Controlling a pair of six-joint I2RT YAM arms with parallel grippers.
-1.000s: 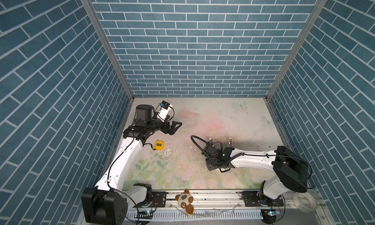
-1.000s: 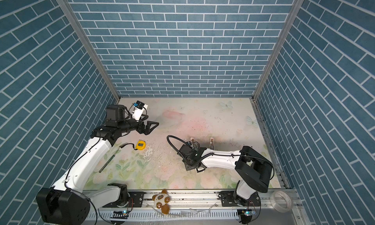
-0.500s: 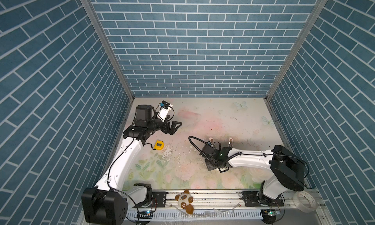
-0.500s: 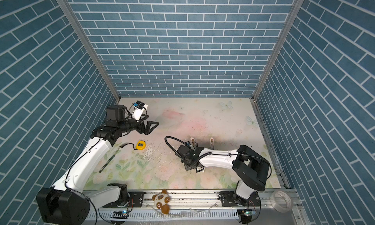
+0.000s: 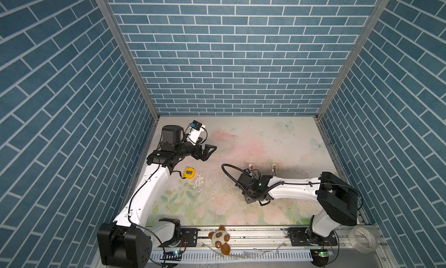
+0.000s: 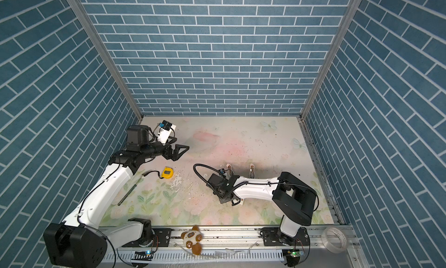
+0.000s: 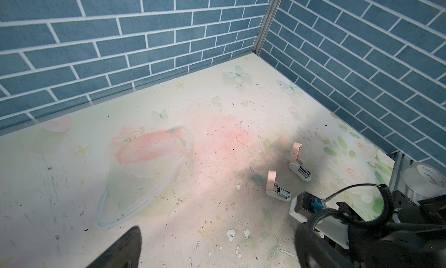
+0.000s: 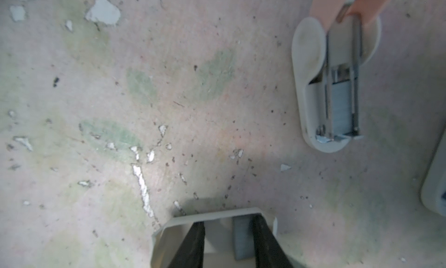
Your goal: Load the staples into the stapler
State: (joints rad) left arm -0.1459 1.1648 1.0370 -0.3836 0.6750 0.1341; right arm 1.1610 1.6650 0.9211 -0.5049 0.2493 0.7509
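Left tool (image 5: 209,153) wide open, empty, in both top views; yellow tape measure (image 5: 188,172) near it on the table (image 5: 265,138). My right wrist hides what's under it there. Left wrist view: two staplers (image 7: 277,192), pink lids up, apart. Right wrist view only: right tool (image 8: 228,224) parted inside the white tray (image 8: 212,217), staples (image 8: 242,237) loose between its fingers (image 8: 195,242), one stapler (image 8: 335,85) nearby.

I count two staplers (image 7: 275,188) (image 7: 298,163) with pink lids on the table (image 5: 265,138). One white tray (image 8: 212,214) sits under my right jaws. There are two grey strips of staples, one in the tray (image 8: 242,240) and one in a stapler's channel (image 8: 340,105). Then one yellow tape measure (image 5: 188,172), one clear dish (image 7: 144,177), one dark rod (image 6: 128,194), one plush toy (image 5: 219,237) and one roll of clear tape (image 5: 364,247).
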